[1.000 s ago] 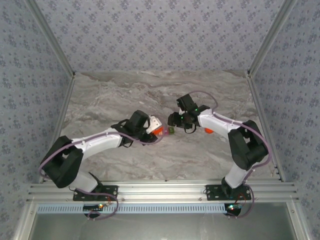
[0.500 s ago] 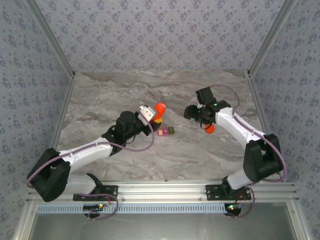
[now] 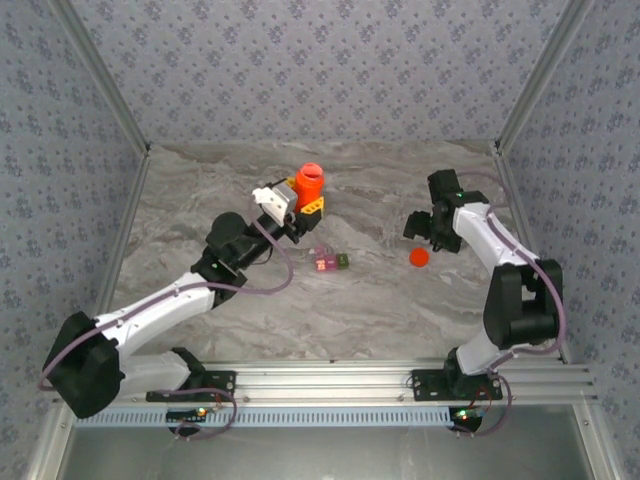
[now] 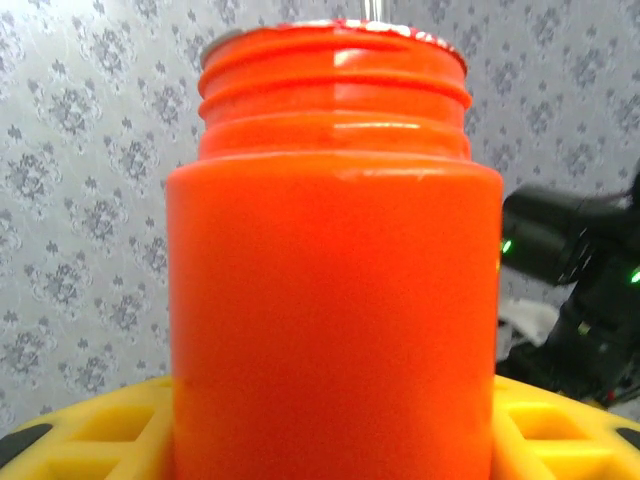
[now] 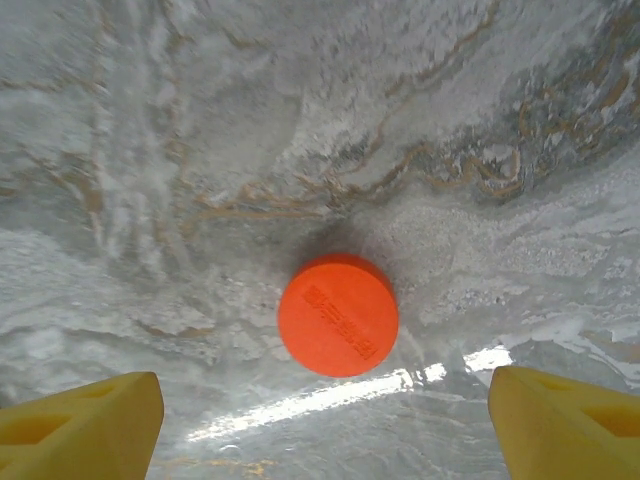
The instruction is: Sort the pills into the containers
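Cap's off: left gripper point(image 3: 304, 203) grips the open bottle point(image 4: 335, 280), right gripper point(image 5: 322, 418) hangs wide above the cap point(image 5: 338, 314); next, probably, picking up the cap.

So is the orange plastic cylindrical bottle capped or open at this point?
Open. The orange bottle shows a bare threaded neck, and the round orange cap lies flat on the marble table, apart from it.
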